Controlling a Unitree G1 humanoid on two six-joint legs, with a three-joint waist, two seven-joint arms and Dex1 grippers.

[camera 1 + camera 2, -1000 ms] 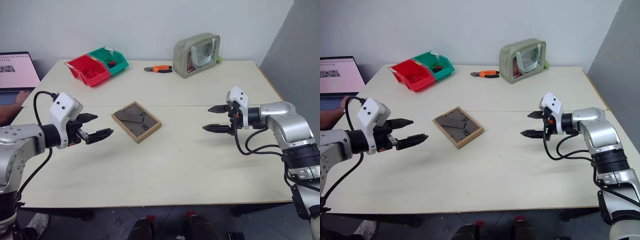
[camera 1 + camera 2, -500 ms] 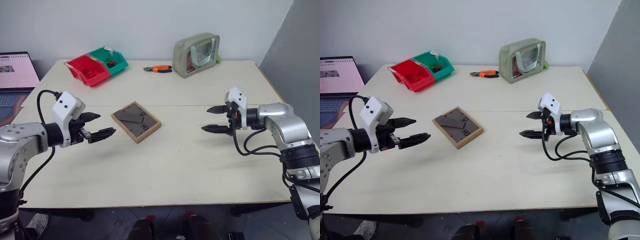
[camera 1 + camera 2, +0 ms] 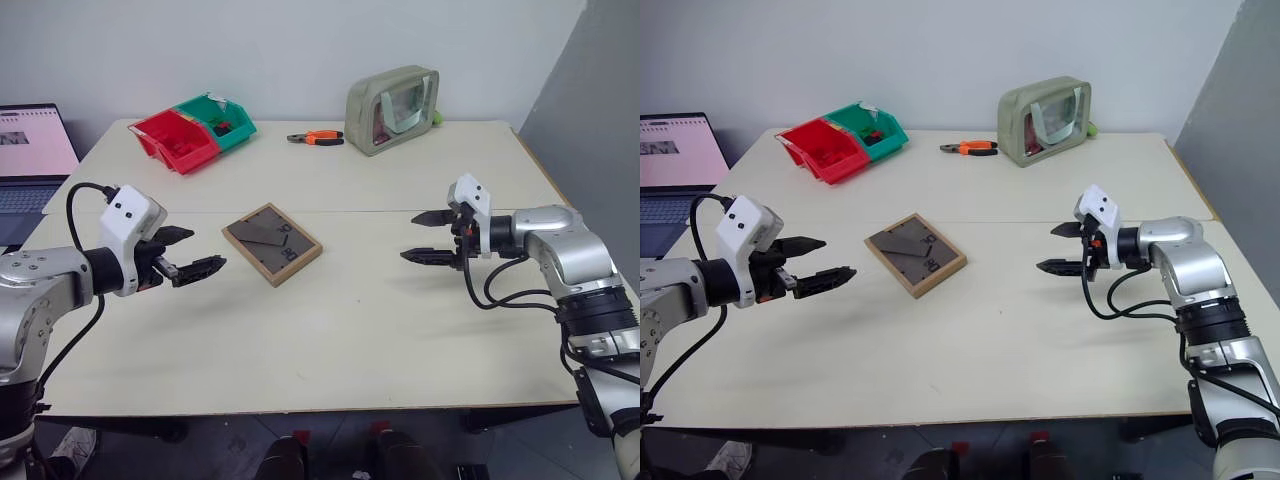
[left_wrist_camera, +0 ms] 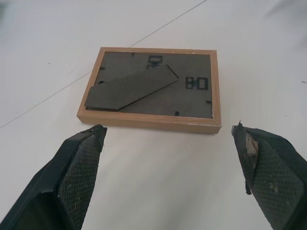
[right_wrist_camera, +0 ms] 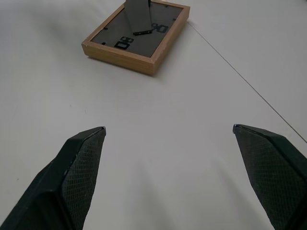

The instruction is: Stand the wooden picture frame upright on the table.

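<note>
The wooden picture frame (image 3: 272, 243) lies flat on the worktop (image 3: 360, 330), back panel up, stand flap folded against it, not yet stood up. It sits between the two grippers, just ahead of the left gripper (image 3: 196, 252) and well apart from the right gripper (image 3: 424, 236). Both sets of fingers stand spread wide and hold nothing; the left fingers (image 4: 76, 167) frame the near long edge of the frame without touching it.

Judged step: approach, before any grasp. The next move calls for the left fingers to advance and close across the wooden border, then tip the frame up. The flap likely needs swinging out, or the frame may fall back.
</note>
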